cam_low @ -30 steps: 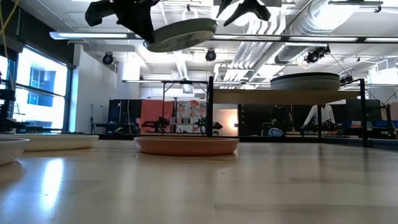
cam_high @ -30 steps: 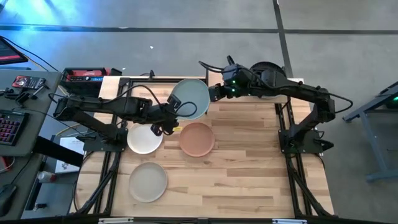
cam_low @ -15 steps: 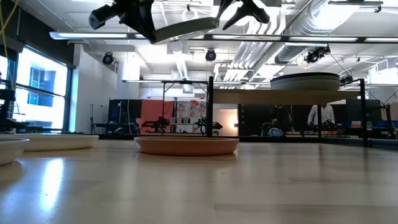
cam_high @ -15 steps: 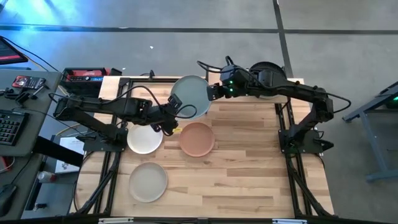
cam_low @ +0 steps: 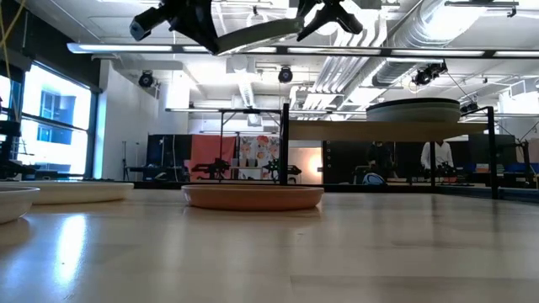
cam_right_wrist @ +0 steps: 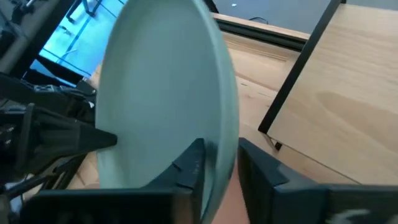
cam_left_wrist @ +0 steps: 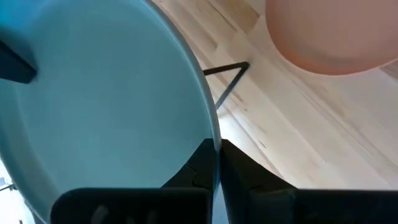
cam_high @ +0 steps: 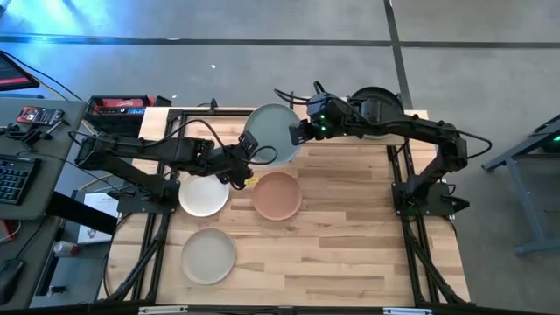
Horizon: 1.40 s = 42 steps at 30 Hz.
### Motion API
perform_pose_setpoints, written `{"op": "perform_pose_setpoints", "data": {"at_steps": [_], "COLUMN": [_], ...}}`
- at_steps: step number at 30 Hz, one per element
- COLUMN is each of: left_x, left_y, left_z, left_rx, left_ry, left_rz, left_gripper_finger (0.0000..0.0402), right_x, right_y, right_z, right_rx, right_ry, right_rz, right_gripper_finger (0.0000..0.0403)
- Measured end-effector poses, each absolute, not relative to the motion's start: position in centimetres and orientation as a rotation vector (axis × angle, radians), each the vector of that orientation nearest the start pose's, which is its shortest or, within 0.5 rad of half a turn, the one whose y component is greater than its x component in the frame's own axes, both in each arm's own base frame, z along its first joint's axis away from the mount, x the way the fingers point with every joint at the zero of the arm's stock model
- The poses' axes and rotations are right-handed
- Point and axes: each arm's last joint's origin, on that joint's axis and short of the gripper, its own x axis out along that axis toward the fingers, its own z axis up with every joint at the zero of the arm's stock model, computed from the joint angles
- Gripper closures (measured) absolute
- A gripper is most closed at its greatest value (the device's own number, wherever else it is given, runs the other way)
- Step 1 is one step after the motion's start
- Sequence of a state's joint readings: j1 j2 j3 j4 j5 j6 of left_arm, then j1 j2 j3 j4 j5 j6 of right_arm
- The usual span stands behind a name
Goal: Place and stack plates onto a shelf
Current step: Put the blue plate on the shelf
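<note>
My left gripper (cam_high: 243,161) is shut on the pale teal plate (cam_high: 272,133), held high above the table and tilted in the low view (cam_low: 253,32). My right gripper (cam_high: 297,132) is open. Its fingers stand on either side of the plate's opposite rim (cam_right_wrist: 222,146); whether they touch it cannot be told. The shelf (cam_low: 387,131) stands at the far right with plates on it (cam_low: 413,110), a black one on top (cam_high: 381,99). My left gripper pinches the teal plate's rim (cam_left_wrist: 214,140) between its two fingers, on the side toward the table's left and near edge. The fingers come from the left, slanting upward. The plate is lifted clear and tilted, its edge toward the right gripper higher.
A white plate (cam_high: 203,194), a terracotta plate (cam_high: 277,195) and a beige plate (cam_high: 208,255) lie on the plank tabletop. The shelf's black posts (cam_right_wrist: 292,87) stand close to the right gripper. A desk with a keyboard stands left of the table.
My left gripper has risen and gone a little toward the far edge with the teal plate. The plate's underside shows less in the low view. My right gripper has gone slightly toward the left, and the plate's rim now lies between its fingers.
</note>
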<state>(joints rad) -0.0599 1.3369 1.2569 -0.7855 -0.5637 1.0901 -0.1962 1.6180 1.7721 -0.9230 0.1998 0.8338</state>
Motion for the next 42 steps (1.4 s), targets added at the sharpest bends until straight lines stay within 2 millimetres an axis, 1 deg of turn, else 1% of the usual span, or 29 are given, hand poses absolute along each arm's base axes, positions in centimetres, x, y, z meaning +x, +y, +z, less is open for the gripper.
{"op": "perform_pose_setpoints", "data": {"at_steps": [2,4,8,11,18,21,28,31,35,42], "left_x": [26.8,26.8,26.9,27.1,27.2,27.2,27.3,27.3,27.3,27.5], "left_y": [0.2,0.3,0.5,0.5,0.5,0.5,0.9,0.9,1.0,1.1], "left_z": [32.8,32.6,32.2,32.3,32.4,32.4,32.4,32.5,32.5,32.8], "left_rx": [1.264,1.260,1.255,1.238,1.203,1.135,0.915,0.858,0.823,0.753], "left_ry": [1.041,1.043,1.040,1.019,0.999,0.985,0.940,0.932,0.932,0.885], "left_rz": [-0.031,-0.026,-0.018,0.003,0.034,0.066,0.128,0.188,0.245,0.331], "left_gripper_finger": [0.0401,0.0401,0.0393,0.0386,0.0368,0.0355,0.0310,0.0294,0.0285,0.0284], "right_x": [32.7,32.7,32.7,32.6,32.5,32.4,32.1,31.7,30.9,29.2], "right_y": [-7.1,-7.1,-7.1,-7.1,-7.1,-7.1,-7.5,-8.1,-9.4,-12.6], "right_z": [39.7,39.7,39.6,39.6,39.5,39.5,39.3,39.1,38.8,39.0], "right_rx": [0.775,0.764,0.765,0.760,0.760,0.776,0.780,0.781,0.767,0.763], "right_ry": [0.575,0.578,0.590,0.595,0.609,0.609,0.629,0.660,0.706,0.728], "right_rz": [-0.673,-0.664,-0.665,-0.668,-0.676,-0.682,-0.702,-0.733,-0.779,-0.794], "right_gripper_finger": [0.0378,0.0394,0.0387,0.0397,0.0400,0.0400,0.0401,0.0401,0.0401,0.0401]}}
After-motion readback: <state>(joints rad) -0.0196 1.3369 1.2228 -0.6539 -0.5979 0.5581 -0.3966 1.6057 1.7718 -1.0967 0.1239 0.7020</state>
